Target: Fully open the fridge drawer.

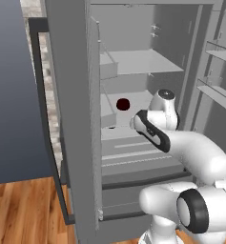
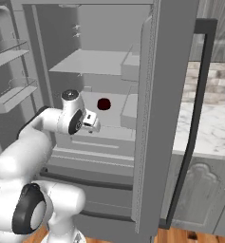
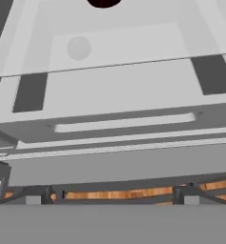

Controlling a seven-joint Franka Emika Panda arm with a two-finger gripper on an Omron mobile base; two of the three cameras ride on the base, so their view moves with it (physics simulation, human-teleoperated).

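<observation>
While the arm reaches forward from the base into the open fridge point(image 1: 148, 28), I see its forearm bent at the elbow and the wrist turned downward, so that the hand point(image 2: 91, 122) hangs in front of the middle shelf point(image 2: 115, 111) and looks down. From the right base view I see the hand only from the side, small and pale, and I cannot tell whether its fingers are spread or pressed together; in the hand view the finger tips are not clear to me either.

Just below the hand lies the fridge drawer point(image 3: 119, 102), a wide light-grey box with a thin pale ridge point(image 3: 124, 122) across its front. Under it a darker, taller drawer front point(image 3: 119, 164) is seen, and below that a strip of wooden floor point(image 3: 133, 193).

A dark red round object point(image 1: 123, 104) sits on the shelf behind the hand; in the hand view it is cut off by the top edge. In the left base view the arm covers the right part of the drawer. The left fridge door point(image 1: 71, 119) hides the drawer's left end there.
</observation>
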